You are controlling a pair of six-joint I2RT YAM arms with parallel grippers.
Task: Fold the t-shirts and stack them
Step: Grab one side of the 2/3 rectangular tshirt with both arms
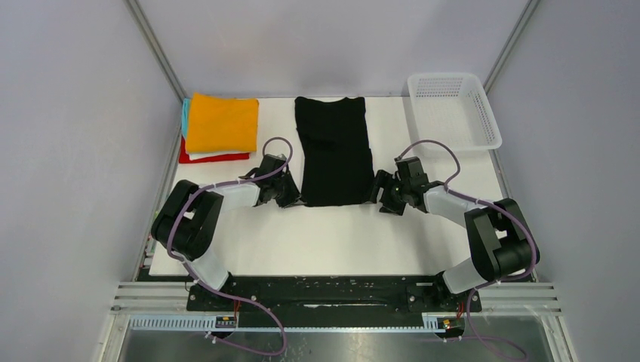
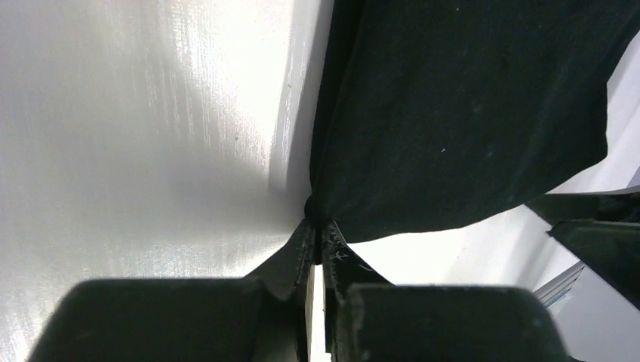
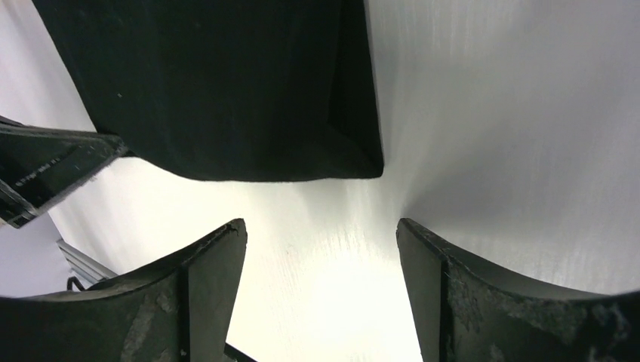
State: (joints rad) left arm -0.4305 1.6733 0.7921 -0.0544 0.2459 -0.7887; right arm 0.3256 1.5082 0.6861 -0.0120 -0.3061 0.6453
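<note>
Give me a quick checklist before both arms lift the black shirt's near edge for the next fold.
1. The left gripper pinches the black shirt at its near left corner: ok.
2. The right gripper holds the near right corner: not ok, jaws open.
3. All layers caught on the left: cannot tell.
4. The basket stands clear, to the right: ok.
5. The folded stack lies apart, far left: ok.

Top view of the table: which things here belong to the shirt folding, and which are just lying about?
Belonging to the job:
large black cloth t-shirt, laid flat mid-table
stack of folded cloth t-shirts, orange on top, far left
left gripper, pinching the black shirt's near corner
right gripper, open by the other near corner

Lying about:
white plastic mesh basket, far right corner
</note>
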